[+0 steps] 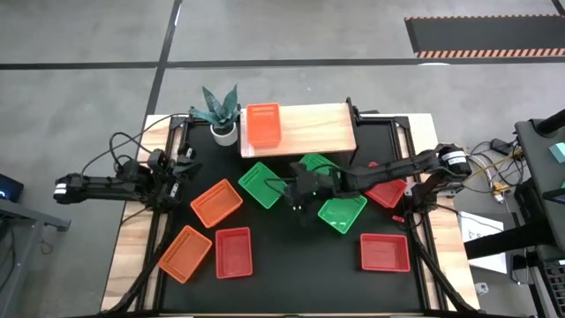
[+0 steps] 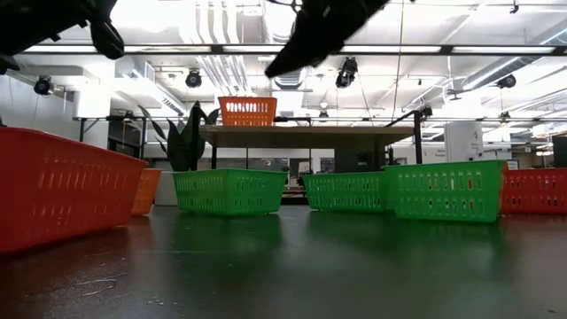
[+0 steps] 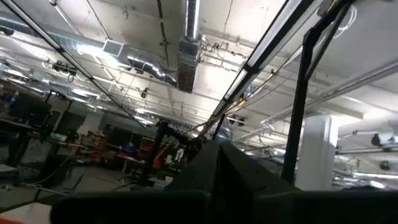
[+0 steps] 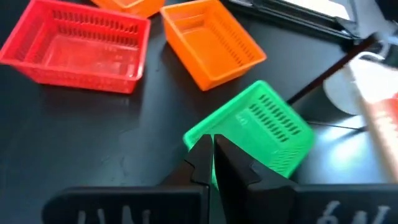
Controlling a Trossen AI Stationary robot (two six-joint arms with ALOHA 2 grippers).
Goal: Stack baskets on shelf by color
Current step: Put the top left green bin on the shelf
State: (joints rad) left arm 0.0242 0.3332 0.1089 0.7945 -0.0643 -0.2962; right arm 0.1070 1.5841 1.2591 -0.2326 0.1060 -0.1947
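Observation:
An orange basket (image 1: 262, 125) rests on the left end of the light-wood shelf (image 1: 318, 128) and shows on it in the low view (image 2: 246, 110). Three green baskets (image 1: 262, 184) (image 1: 316, 165) (image 1: 342, 212), two orange ones (image 1: 216, 202) (image 1: 185, 253) and three red ones (image 1: 233, 251) (image 1: 384, 252) (image 1: 387, 190) rest on the black tabletop. My right gripper (image 1: 294, 199) is shut and empty, raised above the table (image 2: 306, 40), between the green baskets. In its wrist view it (image 4: 211, 155) points toward the left green basket (image 4: 261, 127). My left gripper (image 1: 179, 166) is shut at the table's left edge.
A potted plant (image 1: 221, 115) stands at the shelf's left end. Cables lie along the table's left and right sides. Bare black tabletop lies between the baskets near the front edge (image 1: 300, 274).

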